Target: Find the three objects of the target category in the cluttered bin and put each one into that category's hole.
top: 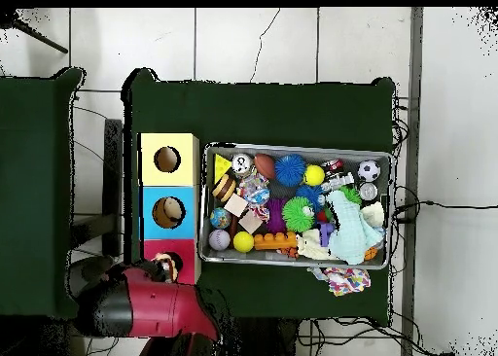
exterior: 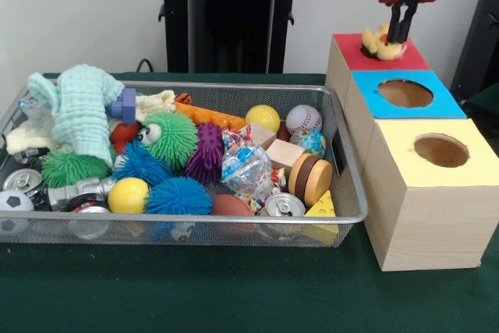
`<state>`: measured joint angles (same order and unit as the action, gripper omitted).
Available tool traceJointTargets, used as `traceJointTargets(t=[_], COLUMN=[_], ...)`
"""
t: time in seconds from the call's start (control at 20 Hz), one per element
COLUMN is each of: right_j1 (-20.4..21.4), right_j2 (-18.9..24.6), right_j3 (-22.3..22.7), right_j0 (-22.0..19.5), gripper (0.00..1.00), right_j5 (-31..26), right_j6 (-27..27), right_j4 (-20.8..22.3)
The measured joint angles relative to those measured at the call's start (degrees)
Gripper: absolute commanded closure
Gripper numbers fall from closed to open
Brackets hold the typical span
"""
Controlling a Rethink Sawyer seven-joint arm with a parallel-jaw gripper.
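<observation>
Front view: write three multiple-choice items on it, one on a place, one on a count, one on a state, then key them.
1. Where is the yellow toy duck?
A. in the wire bin
B. at the hole of the red-topped box
C. on the green cloth

2. How many wooden boxes with a hole stand beside the bin?
A. two
B. three
C. four

3. What is the claw doing?
A. hanging over the bin
B. resting on the yellow-topped box
C. reaching down at the duck over the red-topped box

Key: 1 B, the duck sits at the red top's hole. 2 B, red, blue and yellow tops stand in a row. 3 C, its tips sit beside the duck.
</observation>
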<state>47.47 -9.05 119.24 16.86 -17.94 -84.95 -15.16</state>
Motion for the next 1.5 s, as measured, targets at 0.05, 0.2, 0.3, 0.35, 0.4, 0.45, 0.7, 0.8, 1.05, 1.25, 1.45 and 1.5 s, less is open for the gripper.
traceJointTargets(t=[0.05,0.2,0.3,0.35,0.4,0.45,0.7,0.8,1.05,1.25,1.45,1.5], right_j1=[0.4,0.7,0.8,0.8,0.8,0.8,-0.1,-0.8,-2.6,-3.3,-3.3,-3.3], right_j2=[0.0,0.0,0.0,0.0,0.0,0.0,0.0,0.0,-0.1,-0.3,-0.4,-0.4], right_j3=[0.1,0.3,0.4,0.5,0.6,0.6,0.6,0.6,0.6,0.6,0.6,0.6], right_j0=[0.2,0.1,0.1,0.1,0.0,-0.1,-2.4,-3.8,-6.7,-6.8,-6.5,-6.3], gripper=[1.00,1.00,1.00,1.00,1.00,1.00,1.00,1.00,1.00,1.00,1.00,1.00], right_j5=[-0.3,-0.3,-0.3,-0.3,-0.3,-0.3,-0.2,0.2,2.7,3.1,3.1,3.1], right_j6=[0.0,0.0,0.0,0.0,0.0,0.0,0.0,0.0,0.0,0.0,0.0,0.0], right_j4=[0.0,0.0,0.0,0.0,0.0,0.0,0.0,0.0,0.0,0.0,0.0,0.0])
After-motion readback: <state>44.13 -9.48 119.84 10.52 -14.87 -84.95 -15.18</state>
